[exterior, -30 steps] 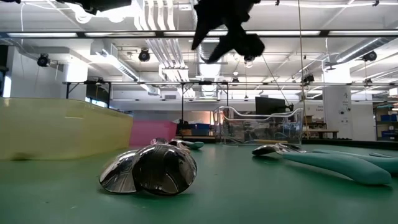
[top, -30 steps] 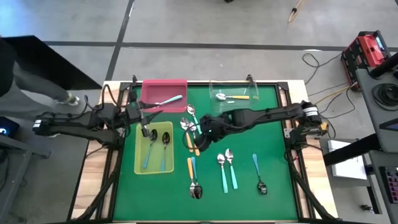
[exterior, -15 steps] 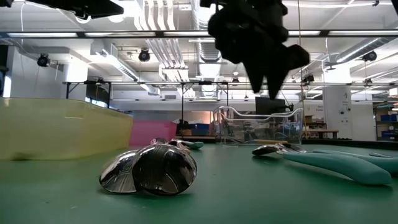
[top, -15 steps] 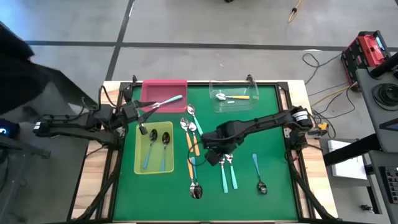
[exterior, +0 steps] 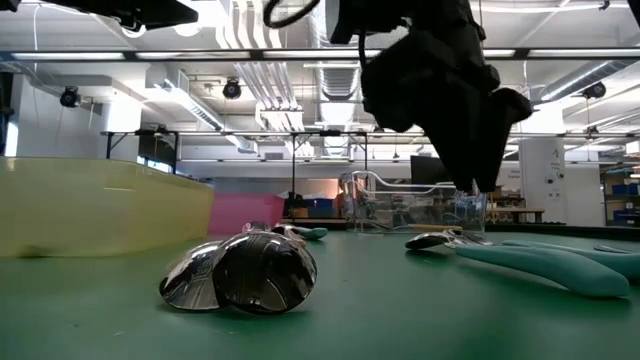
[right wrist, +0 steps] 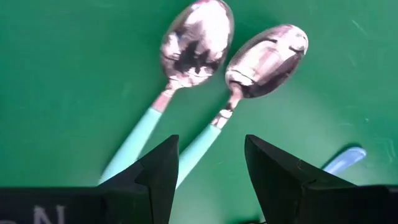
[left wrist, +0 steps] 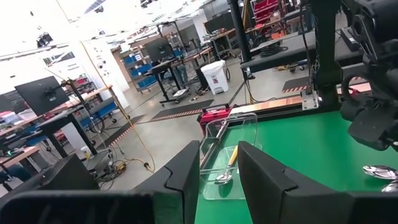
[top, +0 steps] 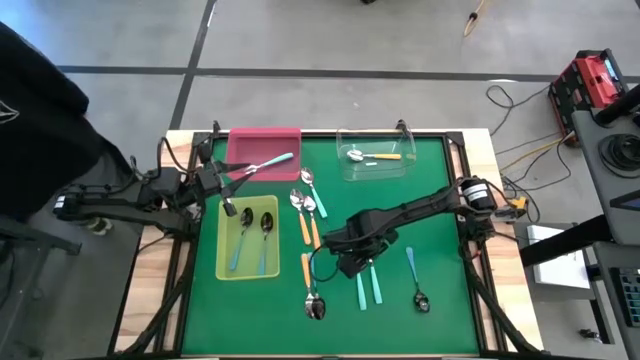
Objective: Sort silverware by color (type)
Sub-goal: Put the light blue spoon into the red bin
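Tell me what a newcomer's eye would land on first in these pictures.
The right gripper draws the eye first: it hangs open directly over a pair of teal-handled spoons lying side by side near the middle of the green table. Next comes the yellow-green tray on the table's left side, already holding spoons, with the left gripper by its far end. A clear tray at the far edge holds an orange-handled spoon.

Table (top: 440,230): plain green top, pale wood edge. Trays: pink (top: 262,147), yellow-green (top: 231,268), clear (top: 385,169). Spoons: shiny silver bowls; handles orange (top: 305,226), teal (right wrist: 127,146), light blue (top: 411,264). Light blue handles lie in the yellow-green tray, a teal one on the pink, an orange one in the clear. Arms (top: 425,204) and right tool (right wrist: 205,180): black.
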Controlling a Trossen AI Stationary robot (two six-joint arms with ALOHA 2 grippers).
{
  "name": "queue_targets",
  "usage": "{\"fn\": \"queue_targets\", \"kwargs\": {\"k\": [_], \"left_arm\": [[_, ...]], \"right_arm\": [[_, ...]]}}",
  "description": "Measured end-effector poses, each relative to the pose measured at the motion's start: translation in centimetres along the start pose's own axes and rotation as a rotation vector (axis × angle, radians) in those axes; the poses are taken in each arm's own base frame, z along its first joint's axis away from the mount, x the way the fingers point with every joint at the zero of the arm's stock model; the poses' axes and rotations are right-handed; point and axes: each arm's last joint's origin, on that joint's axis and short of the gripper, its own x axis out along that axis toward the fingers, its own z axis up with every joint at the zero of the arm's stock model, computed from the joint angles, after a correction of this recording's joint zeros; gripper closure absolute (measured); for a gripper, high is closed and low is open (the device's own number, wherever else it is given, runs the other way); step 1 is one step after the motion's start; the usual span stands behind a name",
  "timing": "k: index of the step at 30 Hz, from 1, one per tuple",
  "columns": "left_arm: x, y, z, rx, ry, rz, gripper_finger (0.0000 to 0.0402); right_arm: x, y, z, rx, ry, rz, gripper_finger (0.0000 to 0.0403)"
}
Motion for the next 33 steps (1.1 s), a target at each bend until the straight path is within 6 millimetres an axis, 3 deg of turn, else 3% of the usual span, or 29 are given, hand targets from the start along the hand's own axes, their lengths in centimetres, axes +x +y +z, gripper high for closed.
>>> {"fn": "queue_targets", "kwargs": {"k": [14, 24, 33], "left_arm": [[0.0, 0.0, 0.0, -0.007, -0.001, -0.001, 0.0310], [0.0, 0.0, 0.0, -0.009, -0.004, 0.000, 0.0310], [0.2, -0.1, 0.0, -0.005, 0.003, -0.004, 0.0310]], "right_arm": [[3.6, -1.3, -1.1, 0.038, 0.035, -0.073, 0.0229], [3.9, -1.0, -0.9, 0.046, 0.044, -0.016, 0.0229], [3.9, -1.0, -0.9, 0.061, 0.034, -0.012, 0.0169]]}}
